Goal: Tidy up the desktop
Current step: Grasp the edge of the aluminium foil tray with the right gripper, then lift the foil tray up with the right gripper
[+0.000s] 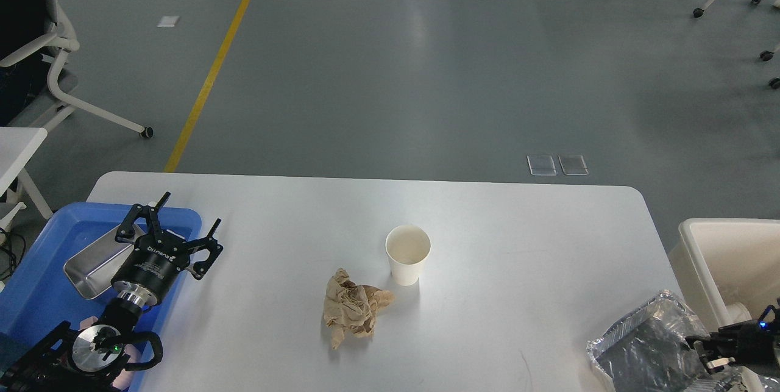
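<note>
The white desktop [518, 233] holds a white paper cup [407, 253] standing upright near the middle. A crumpled brown paper [353, 308] lies just in front and left of the cup. A crinkled foil tray [646, 349] sits at the front right corner. My right gripper [707, 352] is at the foil tray's right rim and looks closed on it. My left gripper [190, 212] is open and empty, above the right edge of the blue tray [36, 294], far left of the cup.
A shiny metal pan [91, 261] lies in the blue tray, partly under my left gripper. A beige bin [731, 239] stands just off the desktop's right edge. A small white side table [15, 145] and a wheeled chair [55, 50] are at the far left.
</note>
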You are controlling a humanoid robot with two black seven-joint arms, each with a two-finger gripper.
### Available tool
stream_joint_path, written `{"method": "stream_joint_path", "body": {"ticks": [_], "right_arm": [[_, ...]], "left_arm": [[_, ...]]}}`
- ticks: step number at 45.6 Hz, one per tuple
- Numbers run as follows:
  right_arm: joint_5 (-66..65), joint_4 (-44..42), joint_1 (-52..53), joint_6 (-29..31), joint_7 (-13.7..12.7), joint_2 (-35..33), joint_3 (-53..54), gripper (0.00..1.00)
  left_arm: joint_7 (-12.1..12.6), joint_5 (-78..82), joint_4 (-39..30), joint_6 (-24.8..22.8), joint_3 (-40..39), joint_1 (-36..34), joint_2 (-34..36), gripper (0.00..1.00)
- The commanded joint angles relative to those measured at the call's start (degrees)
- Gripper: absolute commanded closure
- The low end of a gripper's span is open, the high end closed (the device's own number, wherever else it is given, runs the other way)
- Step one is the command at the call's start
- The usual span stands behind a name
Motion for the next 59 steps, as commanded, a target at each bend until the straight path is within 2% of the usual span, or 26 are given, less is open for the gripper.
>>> {"method": "stream_joint_path", "body": {"ticks": [1, 6, 15, 21, 32, 38, 59], "right_arm": [[1.5, 0.0, 0.2, 2.6, 1.2, -0.3, 0.0, 1.0], [4.1, 0.2, 0.8, 6.0, 1.7, -0.5, 0.0, 1.0], [11.3, 0.4, 3.6, 16.2, 1.9, -0.6, 0.0, 1.0], [13.7, 0.7, 5.1, 20.9, 4.1, -1.3, 0.0, 1.0], [20.3, 0.7, 8.3, 28.5, 6.5, -1.6, 0.0, 1.0], [27.1, 0.7, 10.6, 34.6, 6.6, -1.6, 0.1, 1.0], [46.0, 0.6, 12.4, 36.3, 4.6, -1.3, 0.1, 1.0]], "left_arm": [[0.1, 0.0, 0.0, 0.0, 0.0, -0.1, 0.1, 0.03], [0.1, 0.0, 0.0, 0.0, 0.1, -0.1, 0.8, 0.03], [0.1, 0.0, 0.0, 0.0, 0.1, -0.2, 1.2, 0.03], [0.1, 0.0, 0.0, 0.0, 0.1, -0.2, 1.1, 0.03], [0.1, 0.0, 0.0, 0.0, 0.1, -0.1, 1.5, 0.03], [0.2, 0.0, 0.0, 0.1, 0.1, -0.2, 1.6, 0.03], [0.3, 0.0, 0.0, 0.9, 0.1, -0.4, 2.7, 0.03]]}}
